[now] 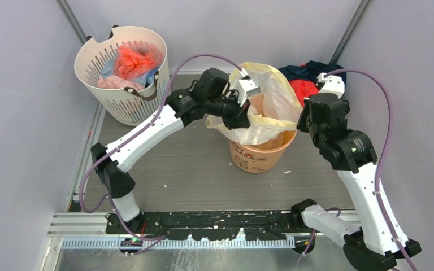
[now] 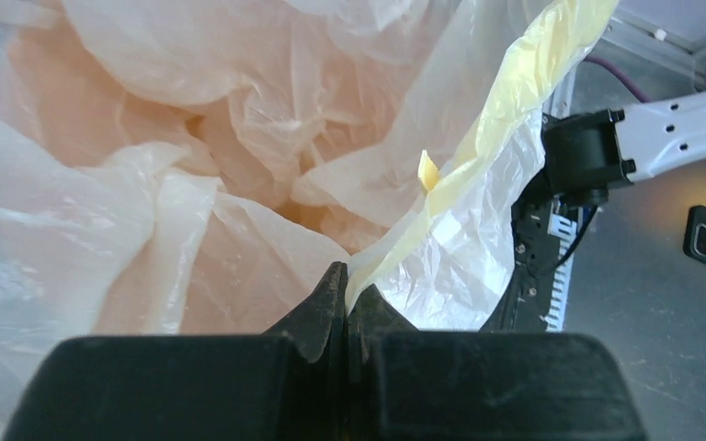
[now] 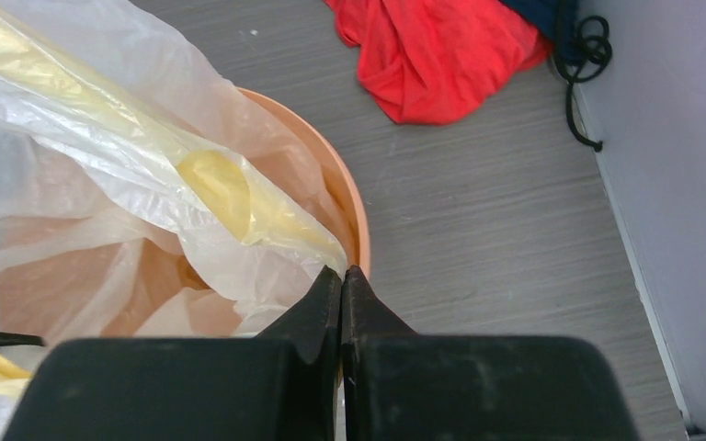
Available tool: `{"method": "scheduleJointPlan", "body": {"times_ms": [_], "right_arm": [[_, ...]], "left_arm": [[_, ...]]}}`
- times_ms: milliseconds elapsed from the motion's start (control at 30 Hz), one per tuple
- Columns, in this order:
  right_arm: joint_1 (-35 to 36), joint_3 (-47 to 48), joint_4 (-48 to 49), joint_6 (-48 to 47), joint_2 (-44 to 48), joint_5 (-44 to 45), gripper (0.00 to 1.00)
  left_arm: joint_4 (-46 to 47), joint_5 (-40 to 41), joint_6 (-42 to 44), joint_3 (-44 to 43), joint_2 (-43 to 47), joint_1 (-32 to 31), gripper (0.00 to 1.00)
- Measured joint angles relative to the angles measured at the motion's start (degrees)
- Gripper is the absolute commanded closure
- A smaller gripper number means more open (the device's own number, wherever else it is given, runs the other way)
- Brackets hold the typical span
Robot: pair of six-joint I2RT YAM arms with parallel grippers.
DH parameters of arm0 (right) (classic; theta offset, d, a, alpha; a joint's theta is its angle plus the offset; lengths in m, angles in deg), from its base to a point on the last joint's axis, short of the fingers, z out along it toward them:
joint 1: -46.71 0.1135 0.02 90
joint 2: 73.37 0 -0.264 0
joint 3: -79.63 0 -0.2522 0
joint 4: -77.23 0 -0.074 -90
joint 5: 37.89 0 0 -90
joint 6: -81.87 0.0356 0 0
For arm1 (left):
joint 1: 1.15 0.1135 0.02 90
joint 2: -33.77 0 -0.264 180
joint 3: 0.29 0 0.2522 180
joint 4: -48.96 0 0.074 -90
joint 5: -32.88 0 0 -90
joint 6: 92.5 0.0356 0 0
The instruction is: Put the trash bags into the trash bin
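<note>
The trash bag [image 1: 274, 96], a thin pale-yellow wrinkled film, drapes into and over the orange trash bin [image 1: 257, 155] in the middle of the table. My left gripper [image 1: 246, 120] reaches in from the left above the bin's rim. In the left wrist view this gripper [image 2: 347, 281] is shut on the yellowish edge of the bag [image 2: 239, 138]. At the bin's right side my right gripper [image 1: 300, 125] comes down. The right wrist view shows the right gripper [image 3: 343, 274] shut on the bag [image 3: 101, 138] just inside the bin's rim [image 3: 354, 197].
A white slotted basket [image 1: 147, 107] with red, pink and blue plastic bundles stands at the back left. A red and navy cloth heap [image 1: 304, 82] lies behind the bin at the back right, with a black cord [image 3: 577, 55] by the right wall.
</note>
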Motion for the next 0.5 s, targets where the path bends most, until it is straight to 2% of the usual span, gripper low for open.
{"method": "scheduleJointPlan", "body": {"times_ms": [233,500], "right_arm": [[-0.79,-7.06,0.59,2.82,3.5,2.73,0.99],[-0.76,-13.92,2.14,5.95,7.54,2.32,0.99]], "left_arm": [[1.14,2.29,-1.25,-1.62,-0.09,0.0,1.0],[5.44,3.37,-3.67,8.52,6.19,-0.22,1.0]]}}
